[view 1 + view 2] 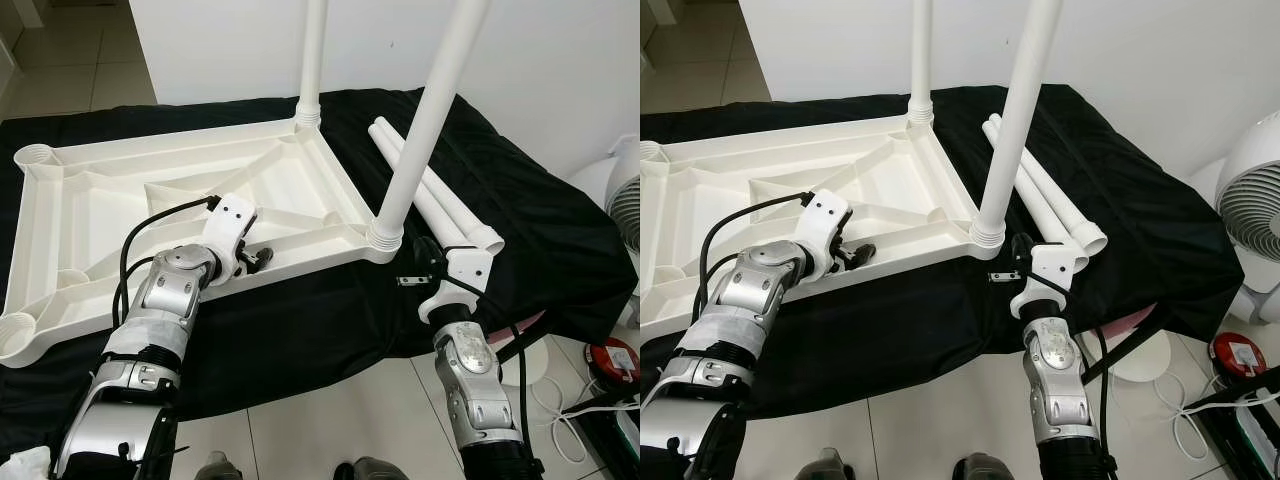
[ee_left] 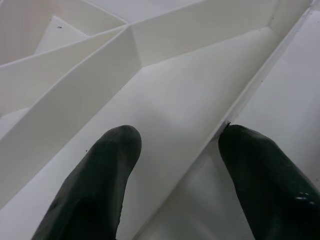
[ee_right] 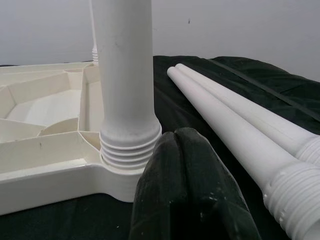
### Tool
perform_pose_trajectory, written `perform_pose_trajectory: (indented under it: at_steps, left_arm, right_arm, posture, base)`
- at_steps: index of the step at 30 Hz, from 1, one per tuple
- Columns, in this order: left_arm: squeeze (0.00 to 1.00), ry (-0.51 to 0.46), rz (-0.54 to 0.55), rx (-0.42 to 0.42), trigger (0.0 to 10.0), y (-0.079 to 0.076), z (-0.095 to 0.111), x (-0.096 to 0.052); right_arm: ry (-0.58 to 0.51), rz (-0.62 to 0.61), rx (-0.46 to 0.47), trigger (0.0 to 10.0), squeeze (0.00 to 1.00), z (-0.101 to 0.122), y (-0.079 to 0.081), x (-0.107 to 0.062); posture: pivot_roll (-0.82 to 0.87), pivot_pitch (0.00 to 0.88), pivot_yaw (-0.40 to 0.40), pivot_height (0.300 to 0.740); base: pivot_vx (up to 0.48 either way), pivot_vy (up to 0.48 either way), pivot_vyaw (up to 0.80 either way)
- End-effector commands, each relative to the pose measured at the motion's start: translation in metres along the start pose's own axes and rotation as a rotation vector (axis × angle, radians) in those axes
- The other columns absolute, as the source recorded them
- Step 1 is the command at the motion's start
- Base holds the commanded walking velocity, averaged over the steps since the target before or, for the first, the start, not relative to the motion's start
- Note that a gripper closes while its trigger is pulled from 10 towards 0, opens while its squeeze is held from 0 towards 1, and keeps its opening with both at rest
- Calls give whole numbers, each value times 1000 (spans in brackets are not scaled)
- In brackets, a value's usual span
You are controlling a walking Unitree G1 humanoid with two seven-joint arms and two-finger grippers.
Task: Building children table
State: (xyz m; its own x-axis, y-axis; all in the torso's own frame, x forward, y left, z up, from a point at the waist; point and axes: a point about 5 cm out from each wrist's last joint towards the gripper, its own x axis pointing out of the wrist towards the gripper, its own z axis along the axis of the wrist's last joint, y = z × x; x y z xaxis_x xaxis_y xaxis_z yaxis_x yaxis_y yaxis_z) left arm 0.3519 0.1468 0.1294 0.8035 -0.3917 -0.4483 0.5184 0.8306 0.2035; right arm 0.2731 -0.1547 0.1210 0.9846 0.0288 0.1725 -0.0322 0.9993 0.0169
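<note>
The upturned children's table [image 1: 190, 190], its two screwed-in legs [image 1: 425, 120] and two loose legs [image 1: 440, 195] are plain white. A black cloth [image 1: 540, 220] lies beneath. Floor tiles [image 1: 330, 420] are pale cream. Gripper fingers [image 2: 95, 185] are black.

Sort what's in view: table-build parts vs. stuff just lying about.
Job:
- upturned white tabletop, left gripper open astride a rib
- two legs already screwed in: near one, far one
- two loose legs on the black cloth
- right gripper, shut, beside the near leg's socket

Lying about:
- white fan
- red device and cables on the floor
</note>
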Motion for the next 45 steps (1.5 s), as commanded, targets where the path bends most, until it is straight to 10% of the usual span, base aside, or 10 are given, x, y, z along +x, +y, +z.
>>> perform_pose_trajectory:
  at_steps: [1,29,30,32,33,34,44,45]
  left_arm:
    - [0,45,309,-1,0,22,-9,-4]
    - [0,16,294,-3,0,16,-3,-2]
    - [0,17,295,-5,3961,16,-2,-2]
    - [0,17,295,-6,3961,16,-2,-2]
    - [67,18,295,-14,10000,17,-2,-1]
    - [1000,15,294,-24,10000,17,-2,-2]
    - [820,18,293,-56,10000,23,-3,-7]
    - [1000,18,298,-64,10000,24,-4,-9]
  right_arm:
    - [1,-8,0,10000,0,2,0,1]
    - [6,-15,-6,10000,0,1,-1,3]
    - [7,-15,-6,10000,0,1,-1,3]
    - [7,-16,-7,10000,0,1,-1,3]
    - [8,-16,-7,10000,0,1,-1,2]
    - [8,-15,-7,10000,0,1,-1,2]
    - [10,-13,-8,10000,0,0,1,2]
    - [10,-12,-8,10000,0,0,1,2]
  posture:
    - [-10,0,-24,740]
    - [-13,0,-27,740]
    - [-13,0,-27,740]
    - [-13,0,-27,740]
    - [-13,0,-27,740]
    - [-13,0,-27,740]
    - [-10,0,-25,740]
    - [-6,0,-25,740]
  base:
    - [0,0,0]
    - [0,0,0]
    - [0,0,0]
    - [0,0,0]
    - [0,0,0]
    - [0,0,0]
    - [0,0,0]
    - [0,0,0]
